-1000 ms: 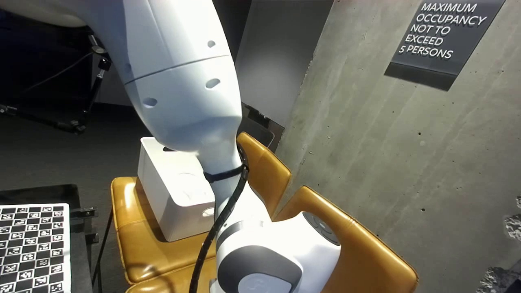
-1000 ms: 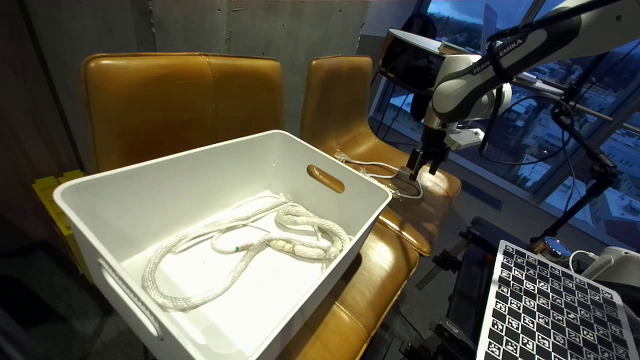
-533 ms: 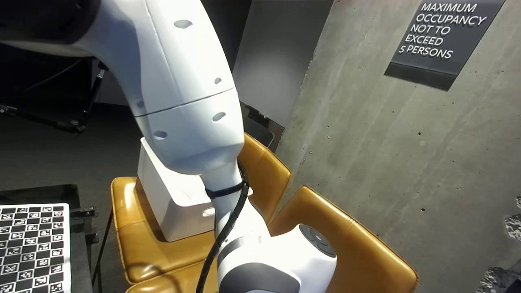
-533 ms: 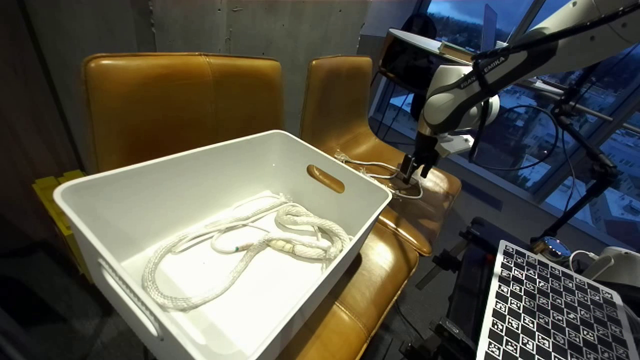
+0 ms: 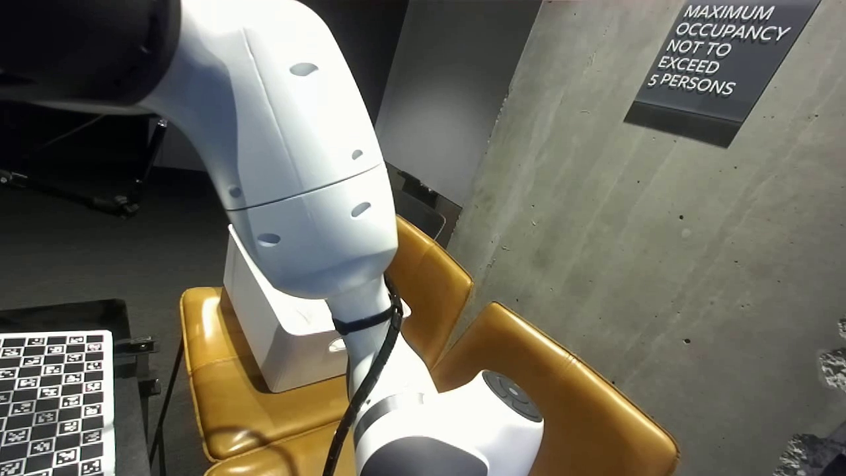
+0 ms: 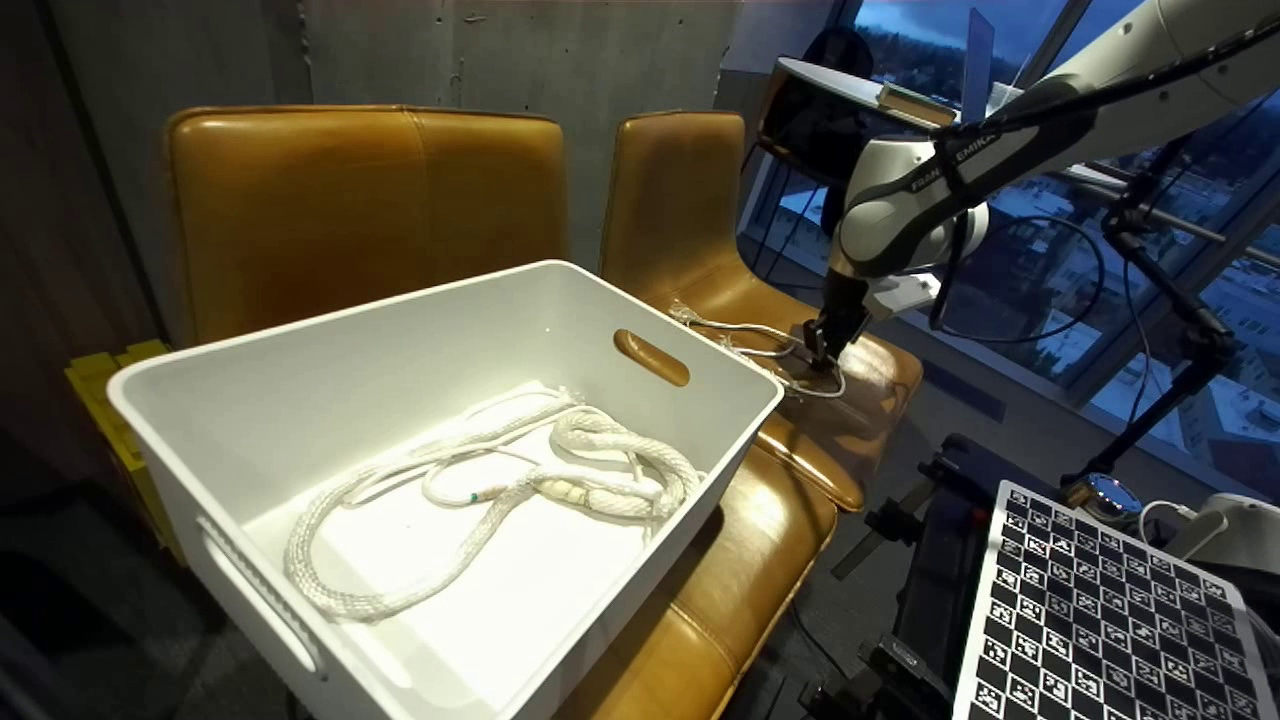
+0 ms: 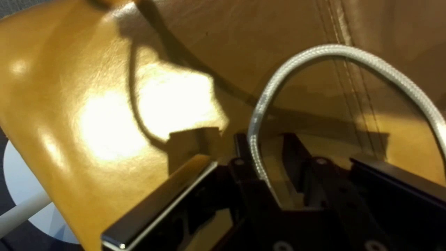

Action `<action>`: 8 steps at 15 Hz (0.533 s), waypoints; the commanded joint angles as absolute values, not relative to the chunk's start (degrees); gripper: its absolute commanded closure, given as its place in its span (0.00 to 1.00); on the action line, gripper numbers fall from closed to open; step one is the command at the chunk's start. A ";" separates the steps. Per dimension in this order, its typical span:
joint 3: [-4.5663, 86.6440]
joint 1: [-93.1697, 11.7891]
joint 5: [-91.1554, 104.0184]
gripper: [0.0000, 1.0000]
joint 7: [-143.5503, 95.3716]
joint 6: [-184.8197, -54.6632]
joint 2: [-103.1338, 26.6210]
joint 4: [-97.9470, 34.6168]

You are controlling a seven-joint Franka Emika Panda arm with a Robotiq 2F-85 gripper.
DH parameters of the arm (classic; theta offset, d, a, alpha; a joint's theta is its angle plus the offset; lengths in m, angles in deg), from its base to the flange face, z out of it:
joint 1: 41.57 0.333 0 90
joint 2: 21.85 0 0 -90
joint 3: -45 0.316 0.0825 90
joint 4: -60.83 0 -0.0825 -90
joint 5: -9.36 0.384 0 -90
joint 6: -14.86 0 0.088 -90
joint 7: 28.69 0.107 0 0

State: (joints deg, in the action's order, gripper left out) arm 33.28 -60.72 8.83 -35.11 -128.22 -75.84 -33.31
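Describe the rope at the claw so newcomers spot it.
Beside the tan chair bearing the white bin is another chair. On its seat, a looping white rope shows within the open claw. Unlike the ropes inside the bin, it lies outside.

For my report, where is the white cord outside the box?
In the wrist view's right half, the white cord loops over the tan chair seat, passing between the open jaws of the gripper.

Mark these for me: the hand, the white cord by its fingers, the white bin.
Hand (image 7: 266, 142), wrist view: midway between its fingertips.
White cord (image 7: 335, 50), wrist view: top of its arc.
White bin (image 6: 400, 380), in an exterior view: inner face of its far wall.
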 commanded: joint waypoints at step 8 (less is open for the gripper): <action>33.79 -53.78 7.09 0.99 -32.94 -129.80 -59.80 -45.79</action>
State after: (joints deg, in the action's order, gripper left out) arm 33.47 -57.01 8.74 -34.94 -129.29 -68.27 -39.18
